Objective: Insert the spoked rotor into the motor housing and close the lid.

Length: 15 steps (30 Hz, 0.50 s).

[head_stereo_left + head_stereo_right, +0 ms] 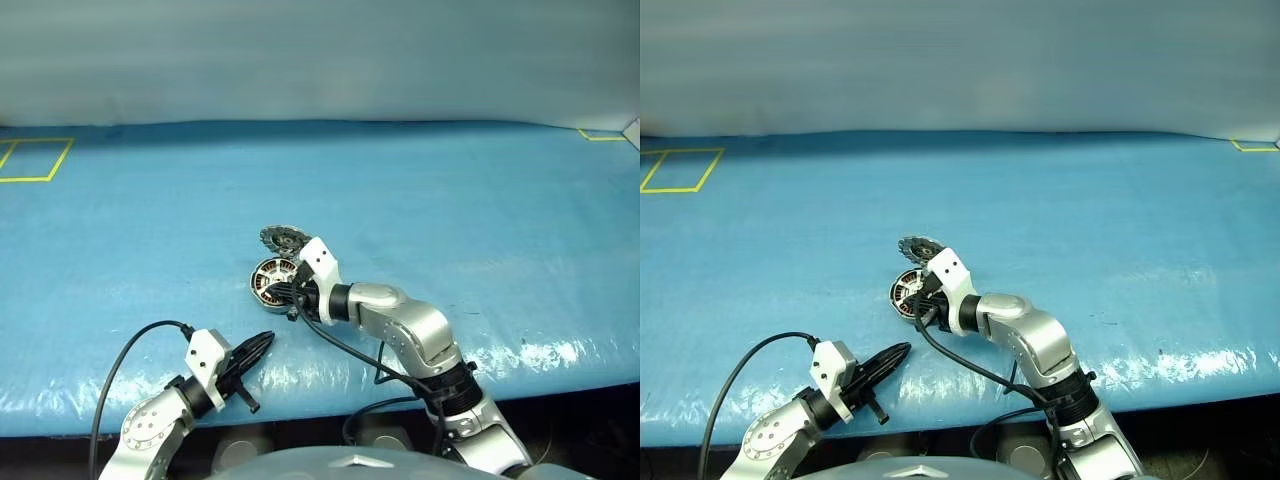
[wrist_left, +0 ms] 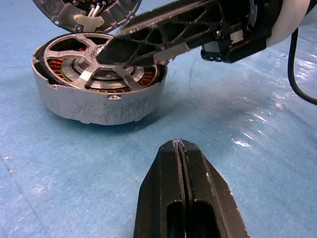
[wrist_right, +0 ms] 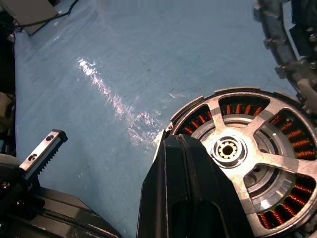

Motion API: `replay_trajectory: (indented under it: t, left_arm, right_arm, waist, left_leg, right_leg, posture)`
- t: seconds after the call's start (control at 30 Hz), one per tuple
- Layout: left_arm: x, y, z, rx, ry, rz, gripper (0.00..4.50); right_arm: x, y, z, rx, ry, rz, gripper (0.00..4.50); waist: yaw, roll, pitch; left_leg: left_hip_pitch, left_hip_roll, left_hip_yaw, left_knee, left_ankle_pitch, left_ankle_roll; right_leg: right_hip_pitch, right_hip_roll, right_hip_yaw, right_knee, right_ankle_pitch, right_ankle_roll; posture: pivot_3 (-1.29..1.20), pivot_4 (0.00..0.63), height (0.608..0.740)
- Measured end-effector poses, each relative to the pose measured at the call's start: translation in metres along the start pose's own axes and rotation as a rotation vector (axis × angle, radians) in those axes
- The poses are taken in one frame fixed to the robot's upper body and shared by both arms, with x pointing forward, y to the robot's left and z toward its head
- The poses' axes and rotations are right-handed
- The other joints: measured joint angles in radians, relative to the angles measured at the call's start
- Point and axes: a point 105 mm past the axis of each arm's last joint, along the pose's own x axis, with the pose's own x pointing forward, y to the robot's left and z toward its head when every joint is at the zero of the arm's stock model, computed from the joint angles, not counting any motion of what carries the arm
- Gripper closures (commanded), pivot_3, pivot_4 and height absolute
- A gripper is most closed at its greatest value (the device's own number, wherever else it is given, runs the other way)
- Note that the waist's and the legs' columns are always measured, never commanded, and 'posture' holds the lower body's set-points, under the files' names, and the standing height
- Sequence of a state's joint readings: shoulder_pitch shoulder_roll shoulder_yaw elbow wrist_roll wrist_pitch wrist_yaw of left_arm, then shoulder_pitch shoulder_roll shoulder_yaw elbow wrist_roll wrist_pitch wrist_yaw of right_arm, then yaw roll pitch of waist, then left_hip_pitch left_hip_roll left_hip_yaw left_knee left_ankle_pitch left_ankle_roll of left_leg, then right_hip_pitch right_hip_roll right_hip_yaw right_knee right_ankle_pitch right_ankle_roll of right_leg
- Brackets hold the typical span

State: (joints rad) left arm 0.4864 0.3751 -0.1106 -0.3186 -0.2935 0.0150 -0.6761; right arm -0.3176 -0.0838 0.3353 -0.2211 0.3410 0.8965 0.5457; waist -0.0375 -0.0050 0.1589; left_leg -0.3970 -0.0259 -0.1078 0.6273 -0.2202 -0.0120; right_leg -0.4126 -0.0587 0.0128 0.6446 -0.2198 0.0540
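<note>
Spoked rotor (image 2: 94,67): seated flat in the motor housing (image 2: 99,104), copper windings showing between its spokes; housing stands mid-bench, nearer the front edge.

Lid (image 1: 283,238): hinged open, tilted up at the housing's far edge, leaving the cavity free; closing not yet done.

Right gripper (image 2: 111,52): jaws pressed together, holding nothing, tips resting over the rotor's spokes by the hub, probably to press it home.

Left gripper (image 2: 179,148): jaws together, empty, parked near the front edge, apart from the housing.
</note>
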Motion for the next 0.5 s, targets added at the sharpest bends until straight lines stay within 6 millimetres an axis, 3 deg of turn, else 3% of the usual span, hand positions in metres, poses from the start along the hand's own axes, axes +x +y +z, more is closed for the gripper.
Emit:
replay_trajectory:
  t: [0.2,0.5]
  left_arm:
    - [0.000,0.000,0.000,-0.001,0.001,0.000,4.46]
    - [0.000,-0.002,-0.001,-0.005,0.003,-0.006,4.46]
  right_arm:
    - [0.003,-0.012,0.001,0.000,-0.001,-0.100,4.50]
    - [0.011,-0.017,0.002,-0.176,0.044,-0.179,4.50]
  waist:
    - [0.001,0.000,0.000]
    - [0.000,0.000,0.000]
  left_leg:
    - [0.000,-0.001,0.000,0.000,0.000,0.000]
    - [0.003,0.000,0.000,0.001,0.000,0.000]
  right_leg:
    - [0.000,-0.001,0.000,0.000,0.000,0.000]
    - [0.001,-0.001,0.000,0.000,0.000,0.000]
  posture:
    - [0.00,0.150,0.740]
    - [0.00,0.150,0.740]
